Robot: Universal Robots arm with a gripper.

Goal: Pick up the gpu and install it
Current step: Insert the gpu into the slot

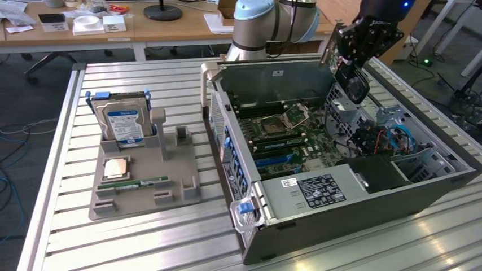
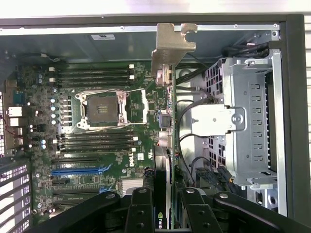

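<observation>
A: Open computer case (image 1: pixel 362 212), motherboard (image 2: pixel 150 104) exposed. Whereabouts of gpu (image 2: pixel 167 155)?
B: Held edge-on in gripper (image 2: pixel 167 194), jaws narrowed onto it, above motherboard edge, bracket (image 2: pixel 172 43) toward case wall. Judged best: keep upright, square to blue slot (image 2: pixel 80 171), clear of cables (image 1: pixel 398 135)

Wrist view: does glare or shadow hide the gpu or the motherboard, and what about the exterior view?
Wrist view: washed-out strip beyond the case wall; motherboard evenly lit, gpu plain to see, claw dark around it. Exterior view: glare on the slatted table near the camera; shadow in the case's drive-bay corner.
</observation>
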